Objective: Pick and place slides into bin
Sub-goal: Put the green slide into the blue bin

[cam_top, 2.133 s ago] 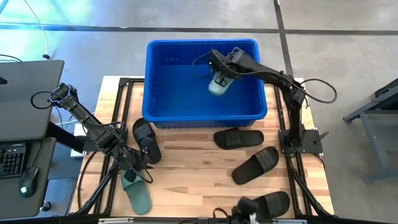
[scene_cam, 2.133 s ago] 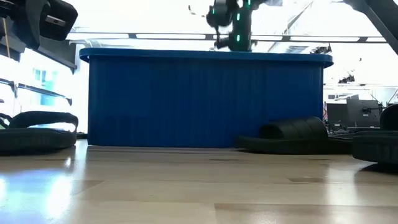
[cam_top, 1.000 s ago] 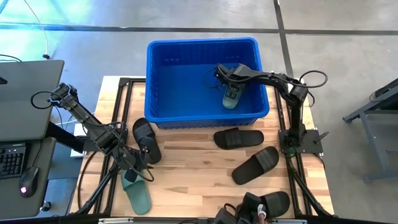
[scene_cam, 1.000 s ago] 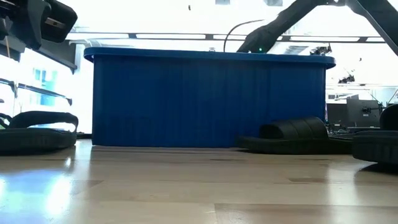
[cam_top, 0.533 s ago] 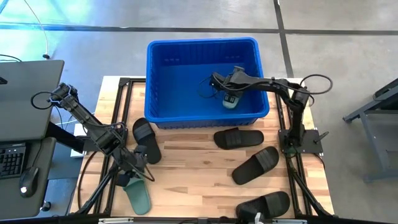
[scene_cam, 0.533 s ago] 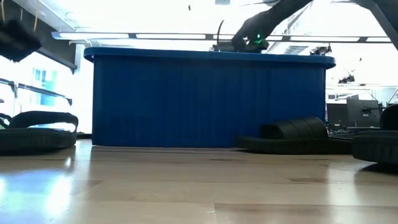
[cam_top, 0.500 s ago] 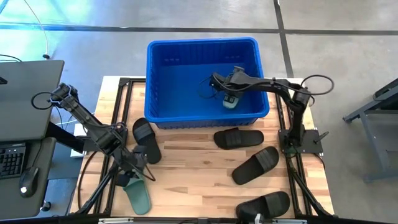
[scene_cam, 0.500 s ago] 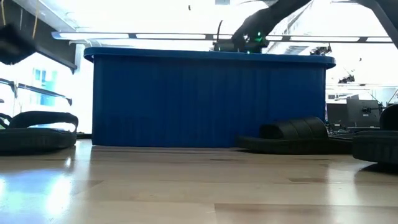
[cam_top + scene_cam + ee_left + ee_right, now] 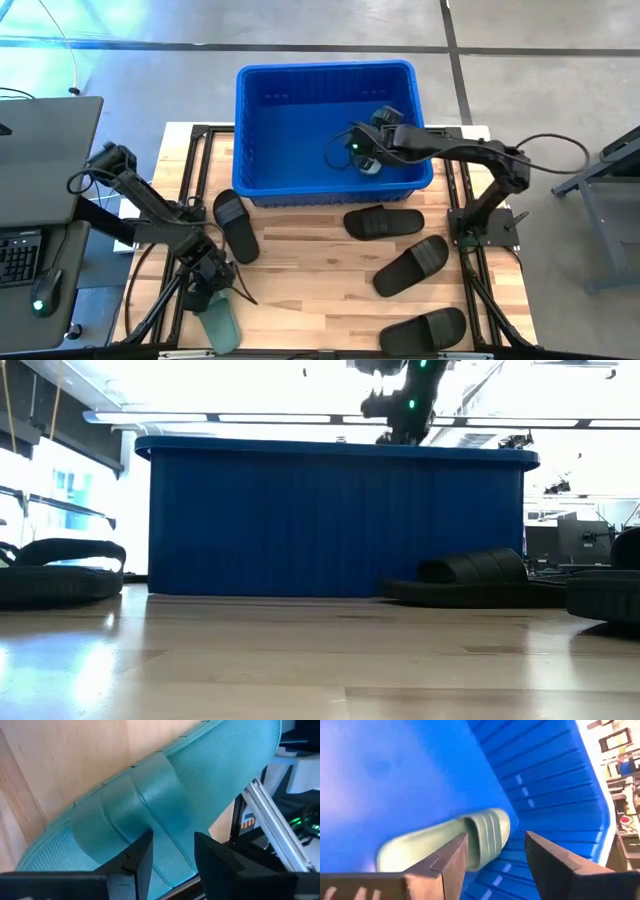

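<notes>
A sage green slide (image 9: 220,325) lies sole down at the table's near left. My left gripper (image 9: 205,290) hangs open just over it, fingers pointing down at its strap (image 9: 150,795). A second green slide (image 9: 445,845) lies on the floor of the blue bin (image 9: 325,68), near its right wall. My right gripper (image 9: 362,150) is open above that slide and higher than the bin's rim in the low view (image 9: 400,410). Three black slides (image 9: 383,221), (image 9: 411,264), (image 9: 425,328) lie on the wood at the right, and one more (image 9: 232,225) at the left. My left gripper (image 9: 173,837) has its open fingers down close on the green slide's strap, one on each side of a strip of it. I cannot tell whether they touch it. The slide lies flat on the table.
The bin stands at the table's far middle, its near wall (image 9: 335,520) tall in the low view. Black frame rails (image 9: 190,180) run along both sides of the table. A laptop (image 9: 40,150) sits off the left edge. Bare wood (image 9: 310,290) lies in the near middle.
My right gripper has opened above the bin's rim, and the green slide has stayed on the bin floor. My left gripper has moved toward the table's near edge and down over the other green slide.
</notes>
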Available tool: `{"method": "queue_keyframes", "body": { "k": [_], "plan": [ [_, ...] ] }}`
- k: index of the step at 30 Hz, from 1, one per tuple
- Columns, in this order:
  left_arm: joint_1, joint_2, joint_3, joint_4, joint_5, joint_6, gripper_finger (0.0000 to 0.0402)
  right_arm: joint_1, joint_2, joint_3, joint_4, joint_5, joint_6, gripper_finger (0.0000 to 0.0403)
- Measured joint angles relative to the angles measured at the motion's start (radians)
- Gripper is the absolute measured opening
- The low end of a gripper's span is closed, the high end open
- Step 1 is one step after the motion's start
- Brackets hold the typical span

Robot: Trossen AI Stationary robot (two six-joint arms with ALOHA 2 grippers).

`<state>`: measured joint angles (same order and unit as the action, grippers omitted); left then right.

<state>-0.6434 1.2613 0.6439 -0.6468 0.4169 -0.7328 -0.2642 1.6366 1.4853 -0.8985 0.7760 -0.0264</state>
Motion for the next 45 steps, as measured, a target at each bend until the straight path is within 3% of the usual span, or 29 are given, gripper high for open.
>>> {"method": "queue_keyframes", "body": {
  "k": [4,11,16,22,31,36,39,42,45],
  "plan": [
    [0.002,-0.005,0.0,-0.001,-0.004,-0.041,0.0128,0.05,-0.041,0.0,0.025,-0.05,0.052,0.0175],
    [0.001,-0.007,0.0,0.003,-0.053,-0.039,0.0128,0.16,-0.043,0.0,0.143,-0.33,0.058,0.0161],
    [0.0,-0.008,0.0,0.001,-0.109,-0.03,0.0128,0.254,0.002,0.0,0.301,-0.524,-0.005,0.0151],
    [0.001,-0.008,0.001,0.014,-0.182,-0.028,0.0128,0.367,0.126,0.0,0.541,-0.656,-0.056,0.0147],
    [0.003,-0.011,0.001,0.03,-0.242,-0.008,0.0128,0.499,0.387,0.0,0.956,-0.667,-0.205,0.0161],
    [0.002,-0.027,0.017,-0.002,-0.178,-0.009,0.0128,0.519,0.417,-0.001,0.939,-0.477,-0.268,0.0161],
    [0.002,-0.033,0.07,-0.055,-0.169,0.01,0.0128,0.519,0.402,-0.001,0.926,-0.428,-0.266,0.0158],
    [0.003,-0.033,0.146,-0.134,-0.219,0.076,0.0128,0.519,0.391,-0.001,0.934,-0.429,-0.277,0.0156],
    [0.002,-0.032,0.208,-0.208,-0.344,0.147,0.0128,0.52,0.39,0.0,0.931,-0.431,-0.279,0.0158]
  ]
}}
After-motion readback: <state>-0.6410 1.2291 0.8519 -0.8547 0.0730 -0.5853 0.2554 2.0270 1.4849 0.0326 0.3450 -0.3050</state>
